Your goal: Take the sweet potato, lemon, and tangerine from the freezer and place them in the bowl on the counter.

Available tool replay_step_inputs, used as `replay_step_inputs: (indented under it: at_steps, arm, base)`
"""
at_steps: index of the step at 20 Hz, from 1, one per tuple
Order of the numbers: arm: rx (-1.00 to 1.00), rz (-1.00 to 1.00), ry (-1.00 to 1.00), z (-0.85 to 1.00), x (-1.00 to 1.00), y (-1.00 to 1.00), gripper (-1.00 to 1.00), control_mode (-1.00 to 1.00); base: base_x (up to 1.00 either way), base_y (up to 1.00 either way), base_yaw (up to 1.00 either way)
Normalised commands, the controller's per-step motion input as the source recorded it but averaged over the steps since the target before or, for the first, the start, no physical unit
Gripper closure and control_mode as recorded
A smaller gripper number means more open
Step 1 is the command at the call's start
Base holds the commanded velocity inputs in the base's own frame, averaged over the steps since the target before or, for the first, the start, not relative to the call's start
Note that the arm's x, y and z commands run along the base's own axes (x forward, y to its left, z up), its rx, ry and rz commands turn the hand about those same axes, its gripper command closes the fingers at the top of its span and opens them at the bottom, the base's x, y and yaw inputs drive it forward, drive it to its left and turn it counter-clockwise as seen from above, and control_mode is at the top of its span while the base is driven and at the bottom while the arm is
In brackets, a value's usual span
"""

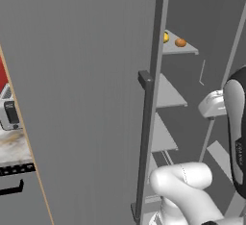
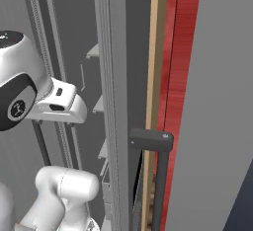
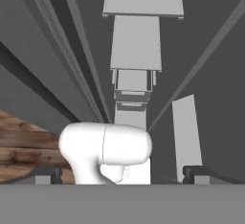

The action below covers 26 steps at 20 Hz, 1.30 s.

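The freezer point(image 1: 96, 99) stands open; tangerine point(image 1: 180, 42) and lemon point(image 1: 166, 37) sit on its top shelf point(image 1: 185, 49). The gripper point(image 3: 122, 176) is spread wide and empty, so by my judgement nothing is moved yet.

The top freezer shelf point(image 1: 185, 49) carries the lemon point(image 1: 166, 37) and tangerine point(image 1: 180, 42).

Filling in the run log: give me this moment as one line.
freezer: door open | upper shelf: lemon, tangerine | gripper: open, empty, inside freezer | bowl: on counter
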Motion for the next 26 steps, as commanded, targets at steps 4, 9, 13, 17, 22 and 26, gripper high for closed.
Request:
replay_step_inputs:
  at_steps: [4, 9, 13, 17, 22, 26]
  arm:
    - [0.07, 0.00, 0.00, 0.22, 0.53, -0.27, -1.00, -1.00]
    - [0.04, 0.00, -0.05, 0.16, 0.56, -0.06, -1.00, -1.00]
    - [0.00, 0.00, -0.13, 0.03, 0.49, 0.00, -1.00, -1.00]
    - [0.00, 0.00, -0.13, 0.00, 0.47, 0.00, -1.00, -1.00]
    - [0.00, -0.05, -0.07, 0.00, 0.56, 0.00, -1.00, -1.00]
    - [0.00, -0.10, 0.00, 0.04, 0.62, 0.00, -1.00, -1.00]
  base:
    - [0.00, 0.00, 0.00]
    - [0.00, 0.00, 0.00]
    - [0.00, 0.00, 0.00]
    - [0.00, 0.00, 0.00]
    - [0.00, 0.00, 0.00]
    - [0.00, 0.00, 0.00]
